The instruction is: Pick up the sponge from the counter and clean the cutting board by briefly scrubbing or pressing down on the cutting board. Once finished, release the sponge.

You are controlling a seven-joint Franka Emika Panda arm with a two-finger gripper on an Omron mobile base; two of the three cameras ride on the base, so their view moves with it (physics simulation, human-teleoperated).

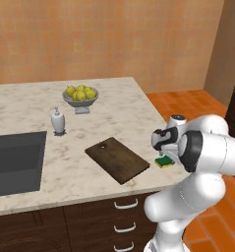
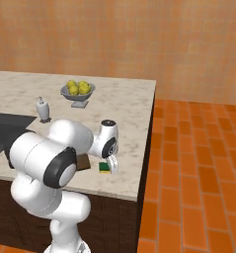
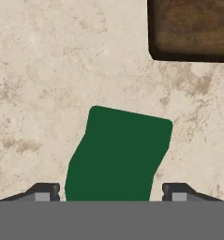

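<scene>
The sponge (image 1: 164, 161) lies green side up on the counter (image 1: 114, 113), near its right edge, just right of the cutting board (image 1: 117, 159). My gripper (image 3: 112, 191) hangs directly over the sponge (image 3: 118, 154), open. One fingertip (image 3: 48, 190) stands on each side of the block, with a small gap to it on both sides. A corner of the cutting board (image 3: 193, 28) shows beyond the sponge in the hand view. From the right base view, the hand points down at the sponge (image 2: 105, 168), and the arm hides most of the board (image 2: 83, 162).
A grey bowl of lemons (image 1: 80, 94) and a white soap dispenser (image 1: 58, 121) stand further back. The dark sink basin (image 1: 15, 160) is at the left. The counter's right edge (image 2: 146, 148) drops to an orange tiled floor.
</scene>
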